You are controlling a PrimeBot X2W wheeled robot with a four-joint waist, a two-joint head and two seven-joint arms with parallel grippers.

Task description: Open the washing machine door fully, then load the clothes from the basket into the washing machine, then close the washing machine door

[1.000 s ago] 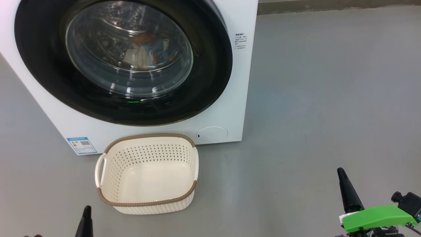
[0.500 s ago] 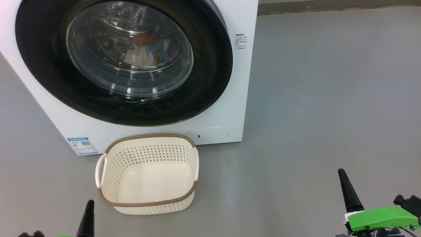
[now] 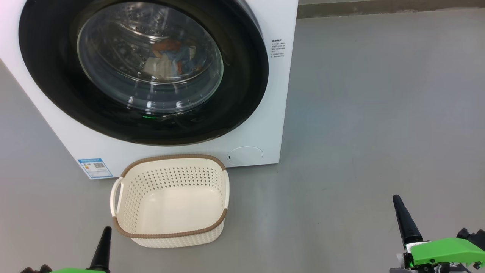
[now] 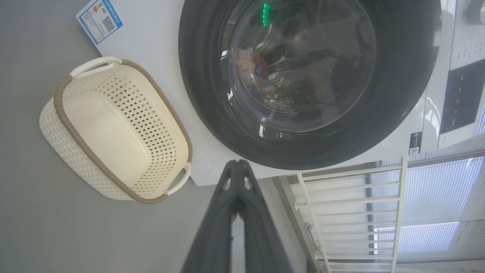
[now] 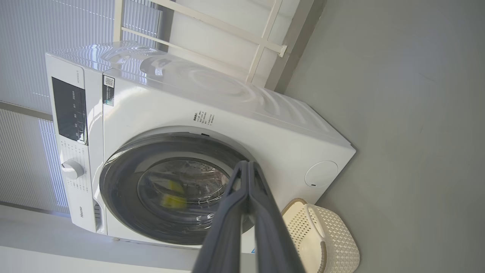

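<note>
Head camera: mounted high, facing forward and down, near the washing machine point(image 3: 273, 113), whose door point(image 3: 147, 68) lies at 11 o'clock and the basket point(image 3: 170, 176) at 7 o'clock. Wrist cameras: lower, farther back, rolled sideways in opposite directions, facing the machine front. All three views share door and basket.

The washing machine point(image 3: 273, 125) is cut off by the head view's top and left edges, taking the upper rim of the washing machine door point(image 3: 242, 94); the clothes point(image 3: 166, 62) are a dim, glare-streaked patch behind the glass, their print too blurred to tell. The print on the blue label point(image 3: 95, 167) is too small to read; the left gripper point(image 3: 108, 229) is cut off at the near edge.
</note>
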